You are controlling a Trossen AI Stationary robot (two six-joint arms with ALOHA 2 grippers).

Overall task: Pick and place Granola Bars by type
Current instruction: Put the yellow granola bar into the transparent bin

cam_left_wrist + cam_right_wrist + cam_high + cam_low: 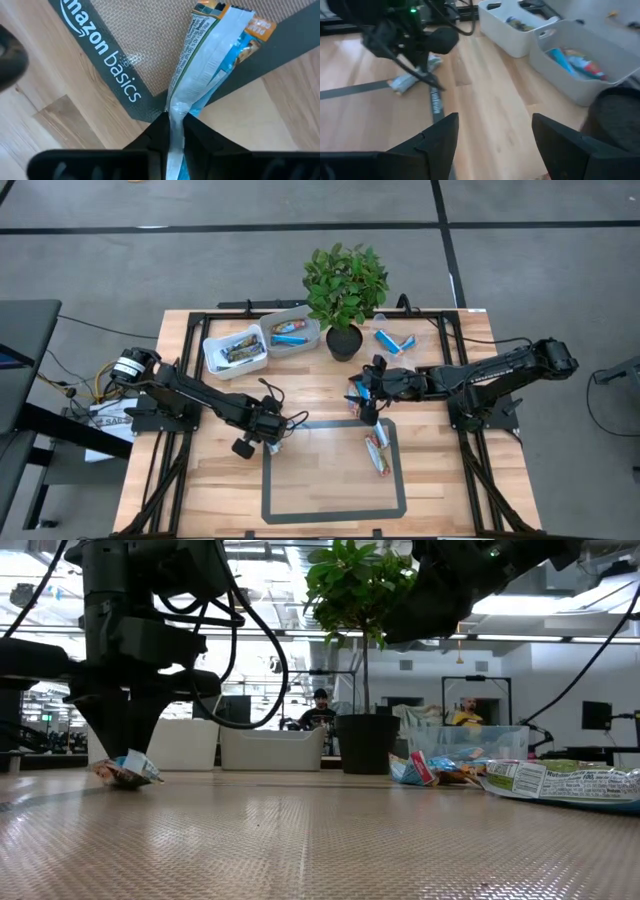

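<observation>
My left gripper (268,430) is down at the far-left corner of the grey mat (395,510), shut on a blue, white and orange granola bar (215,55). The low view shows this bar (127,771) under the gripper at table level. My right gripper (495,145) is open and hovers above the table near the mat's far edge (366,398), touching nothing. Two more bars (378,451) lie on the mat. Blue bars (394,340) lie right of the plant pot. Both white tubs (235,350) (293,331) hold bars. My left gripper pinches one end of the bar (173,116) between its two fingers, which point down from above and lie in line with the bar's length. The bar stretches away from the fingers, and its far end (235,25) lies over the mat's corner.
A potted plant (345,285) stands at the far middle, between the tubs and the loose blue bars. Black frame rails (440,330) run along the table's sides. Bare wood lies between the mat and the tubs. People sit in the room beyond (320,710).
</observation>
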